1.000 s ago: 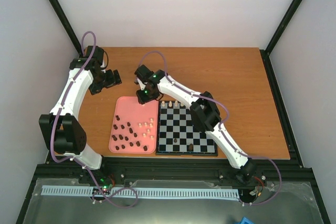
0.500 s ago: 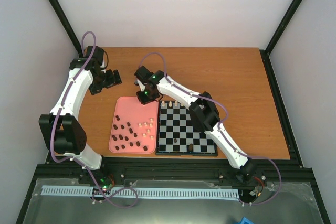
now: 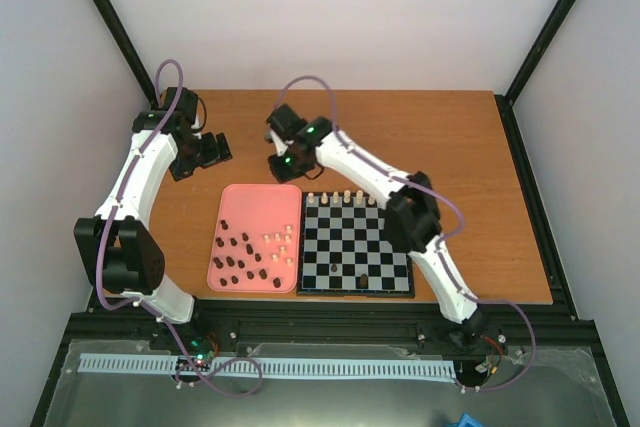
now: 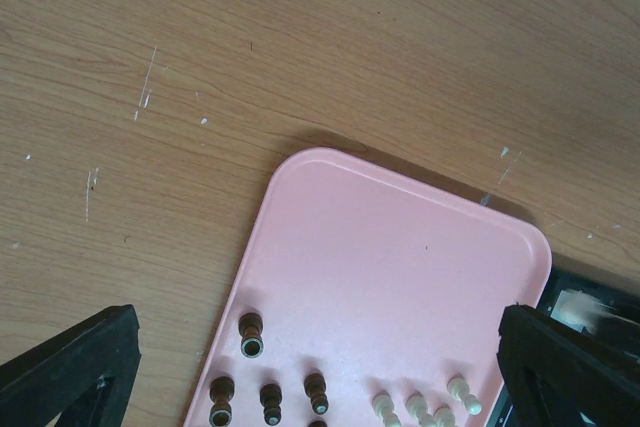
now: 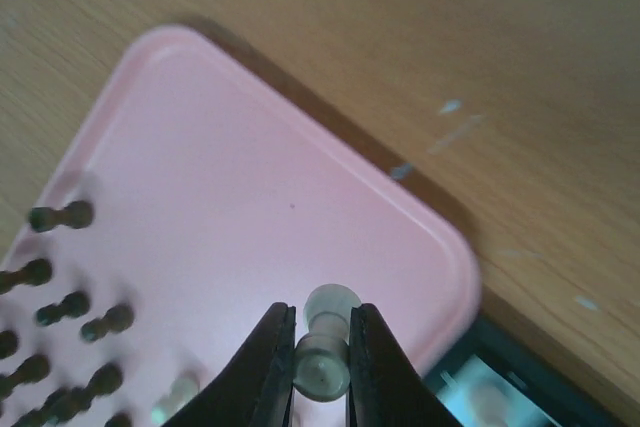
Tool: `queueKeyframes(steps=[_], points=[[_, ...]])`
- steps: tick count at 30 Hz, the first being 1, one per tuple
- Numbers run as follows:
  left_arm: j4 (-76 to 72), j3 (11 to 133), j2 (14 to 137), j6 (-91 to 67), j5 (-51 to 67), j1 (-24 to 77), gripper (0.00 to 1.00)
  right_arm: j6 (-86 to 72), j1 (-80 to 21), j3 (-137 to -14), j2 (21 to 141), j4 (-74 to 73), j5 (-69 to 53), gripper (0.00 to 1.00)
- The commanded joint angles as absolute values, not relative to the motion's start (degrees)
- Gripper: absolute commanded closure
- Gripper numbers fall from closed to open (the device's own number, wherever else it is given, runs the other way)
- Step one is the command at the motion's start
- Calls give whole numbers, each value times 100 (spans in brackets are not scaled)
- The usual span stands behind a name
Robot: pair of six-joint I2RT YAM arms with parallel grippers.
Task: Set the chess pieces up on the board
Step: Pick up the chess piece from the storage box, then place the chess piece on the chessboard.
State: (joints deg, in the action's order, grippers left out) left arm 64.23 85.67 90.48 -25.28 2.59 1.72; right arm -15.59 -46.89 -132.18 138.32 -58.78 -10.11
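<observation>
At the far left, the white-and-black left arm (image 3: pixel 140 172) hangs over the brown wooden tabletop (image 3: pixel 450 147), just beyond the tray's far-left corner. The left jaws stand wide apart with nothing between them (the wrist view shows only tray and wood in the gap). I read this as parking clear of the work while looking down on the supply.

Next comes the pink rounded-corner plastic tray (image 3: pixel 255 207), lying flat just beside the board's left edge so that each carry is short. It serves as the store. The dark brown peg-like chess pieces (image 3: pixel 238 257) cluster in its near-left part and the small cream peg-like pieces (image 3: pixel 283 240) sit toward its near right. The far half of the tray is bare.

Above the tray's far-right corner the white right arm (image 3: pixel 350 162) reaches in from the other side. The right jaws are closed on a single cream piece (image 5: pixel 330 309), pinched across its narrow middle so the wider ends cannot slip through. It is held well clear of the tray floor, which suggests a carry toward the board.

Furthest right lies the square black-and-white checkered chessboard (image 3: pixel 345 237). A row of cream pieces (image 3: pixel 340 197) stands along its far edge and two dark pieces stand near its near edge. The held piece probably belongs with the cream row. Judging by what is left in the tray, most of the setup remains.
</observation>
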Motion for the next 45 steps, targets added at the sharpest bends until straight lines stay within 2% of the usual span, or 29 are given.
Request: queueKeyframes(steps=[1, 10, 18, 25, 45], points=[[6372, 8712, 8947, -2466, 251, 141, 0, -1703, -4208, -12496, 12436, -5774, -467, 93], [6341, 8695, 9005, -2463, 286, 134, 0, -1866, -2617, -9186, 10409, -5094, 214, 94], [6341, 8684, 9070, -2461, 269, 141, 0, -1882, -2003, -7649, 9802, -4741, 321, 95], [6354, 8683, 9104, -2452, 250, 139, 0, -1917, -1907, -7181, 9823, -4474, 164, 95], [6356, 8666, 9155, -2442, 198, 140, 0, -1942, -1907, -6975, 10213, -4203, 127, 95]])
